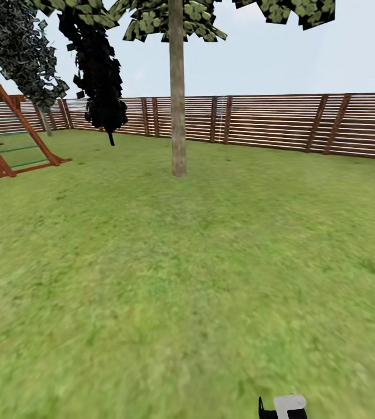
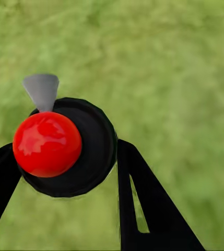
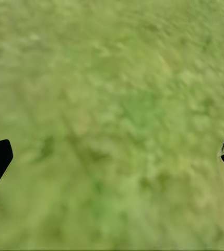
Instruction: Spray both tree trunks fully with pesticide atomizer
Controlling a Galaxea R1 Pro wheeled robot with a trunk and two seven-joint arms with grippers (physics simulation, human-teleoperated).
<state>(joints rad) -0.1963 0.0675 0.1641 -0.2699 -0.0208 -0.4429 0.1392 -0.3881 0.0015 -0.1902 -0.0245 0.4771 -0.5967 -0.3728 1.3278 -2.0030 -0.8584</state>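
The pesticide atomizer [image 2: 49, 144] sits between the black fingers [image 2: 143, 204] of my left gripper [image 2: 67, 149], which is shut on it. It has a glossy red ball on a round black body, with a grey nozzle [image 2: 41, 90] pointing away over the grass. My right gripper [image 3: 112, 157] is open, its two black fingertips wide apart above bare lawn. A grey-white and black tip of it [image 1: 289, 406] peeks in at the head view's bottom edge. One tree stands ahead in mid-lawn, its mottled beige-grey trunk [image 1: 177, 116] rising into green leaves [image 1: 152, 17].
Green lawn [image 1: 199, 279] stretches from me to the trunk. A brown slatted fence [image 1: 280, 122] closes the back. A black-foliaged narrow tree [image 1: 97, 70] and a wooden play frame [image 1: 13, 134] stand at the left.
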